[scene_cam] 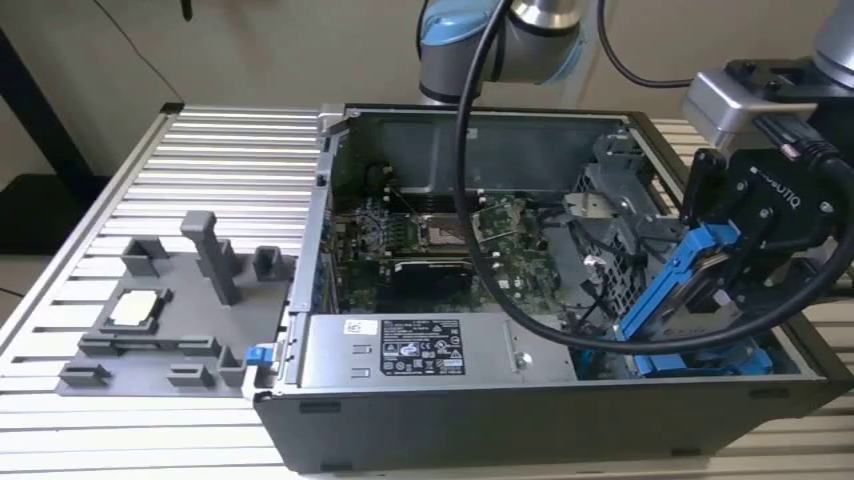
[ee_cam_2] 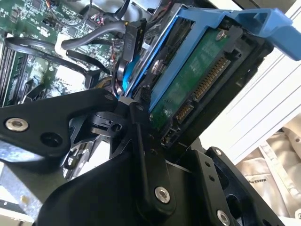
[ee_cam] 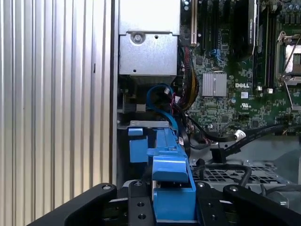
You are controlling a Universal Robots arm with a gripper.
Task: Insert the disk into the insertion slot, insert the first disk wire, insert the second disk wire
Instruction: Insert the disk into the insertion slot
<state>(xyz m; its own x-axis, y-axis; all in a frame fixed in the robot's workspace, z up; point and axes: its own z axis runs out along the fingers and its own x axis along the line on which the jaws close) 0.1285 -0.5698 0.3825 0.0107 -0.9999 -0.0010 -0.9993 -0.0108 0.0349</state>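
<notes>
Between the fingers [ee_cam: 207,205] – the blue carrier frame of the disk [ee_cam: 165,155], pinched from both sides; gripper [ee_cam: 172,203] is closed to the carrier's width and has a firm hold on it. Second wrist view has the disk [ee_cam_2: 197,80] with its green circuit-board side and connector edge toward the camera. Exterior view: disk [scene_cam: 678,285] steeply tilted, top end up at the gripper [scene_cam: 721,275], bottom end down at the insertion slot [scene_cam: 727,360] in the case corner on the exterior view's right – cannot tell if it touches the bay floor. Around it: open computer case [scene_cam: 534,425], motherboard [scene_cam: 427,240], stickered grey power-supply box [scene_cam: 407,350] near the slot, black cable [scene_cam: 466,150] hanging across. Case sits on a ribbed metal table [scene_cam: 227,150]; grey fixture tray [scene_cam: 160,310] right beside it, on the exterior view's left.
</notes>
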